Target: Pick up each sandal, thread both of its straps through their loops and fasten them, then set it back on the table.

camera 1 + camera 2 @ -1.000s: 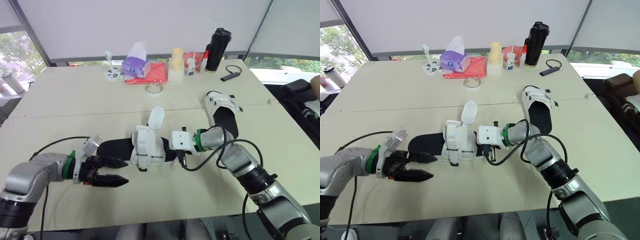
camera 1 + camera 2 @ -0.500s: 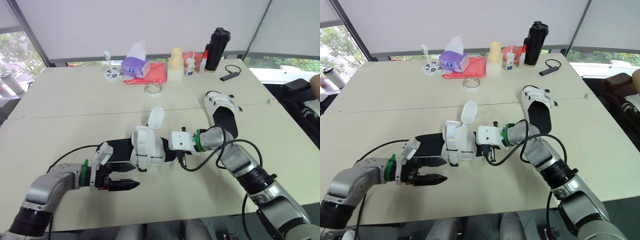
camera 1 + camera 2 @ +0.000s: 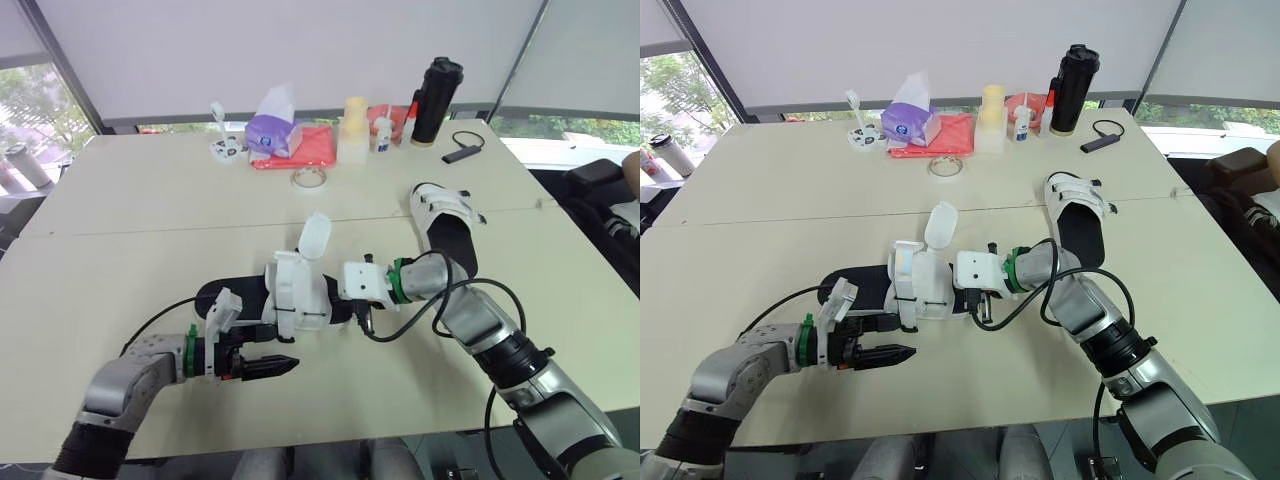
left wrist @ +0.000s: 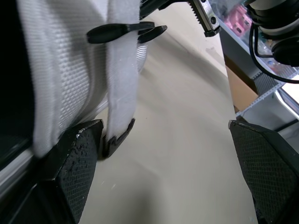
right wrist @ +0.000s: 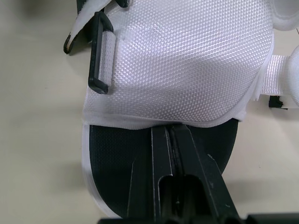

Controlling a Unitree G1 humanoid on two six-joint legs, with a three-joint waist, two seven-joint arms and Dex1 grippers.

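On the table's [image 3: 140, 215] near edge the left gripper [image 3: 279, 355] lies beside the near sandal [image 3: 296, 296], its fingers spread wide, one pad [image 4: 77, 154] touching the hanging end of a white strap [image 4: 120, 70]. At the sandal's other end the right gripper [image 5: 169, 133] has its two fingers together on the black footbed, tips at the hem of the white upper; I cannot tell if they pinch anything.

This sandal sits flat in mid-table and looks unfinished. One strap flap [image 3: 314, 236] stands upright and free, and a black loop [image 5: 99, 51] at the side shows no strap end pulled through it. By that, one strap is left to thread here.

Farther right lies the second sandal [image 3: 443, 222], well apart, its straps across the upper; whether they are fastened cannot be told.

Count: two sandals, two grippers. Along the far edge are one tape roll [image 3: 310, 178], one red cloth [image 3: 312, 146], one purple tissue pack [image 3: 268, 130], one pale cup [image 3: 353, 128], one small white bottle [image 3: 383, 131] and one black flask [image 3: 436, 98].
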